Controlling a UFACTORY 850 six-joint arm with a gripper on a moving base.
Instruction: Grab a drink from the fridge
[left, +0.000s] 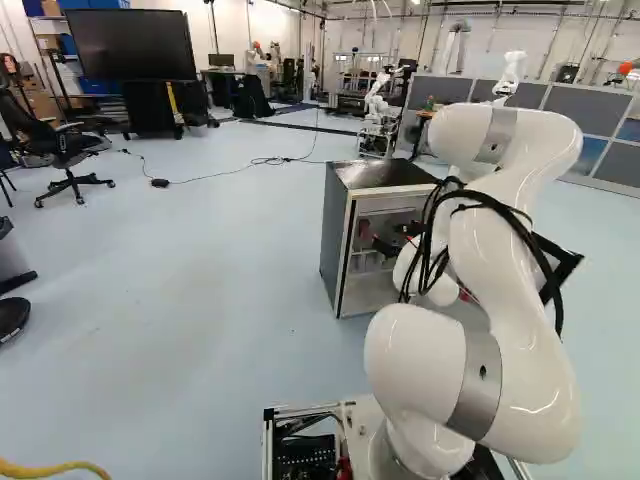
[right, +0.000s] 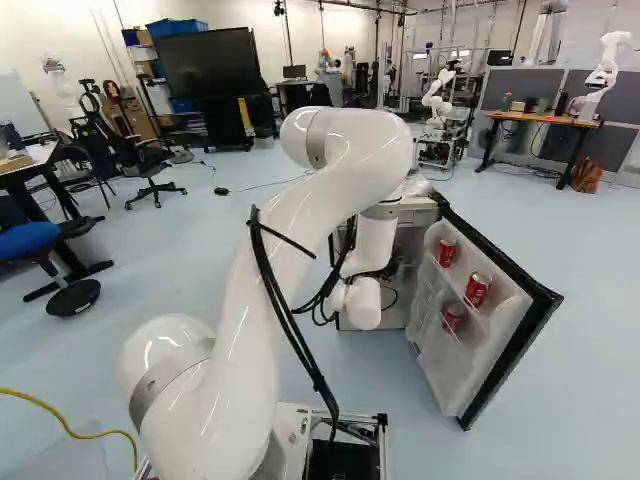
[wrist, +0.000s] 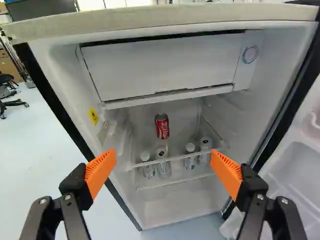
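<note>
In the left base view my gripper (left: 388, 241) is at the front of the fridge (left: 340, 240), partly hidden by the arm. The wrist view has the gripper (wrist: 162, 162) open, its orange pads wide apart and nothing held. Ahead of it is the open fridge compartment (wrist: 175, 202). A red can (wrist: 162, 126) stands upright towards the back, roughly midway between the fingers' lines. Small bottles (wrist: 148, 169) and silver cans (wrist: 163, 162) stand lower, behind a clear shelf edge. In the right base view the open fridge door (right: 440, 360) holds several red cans (right: 478, 290).
A closed white freezer flap (wrist: 165, 67) spans the compartment's upper part. The door stands open to the arm's right. Farther off are a wooden table (right: 540, 118), another robot (right: 437, 100), a large screen (left: 130, 45) and an office chair (left: 65, 150).
</note>
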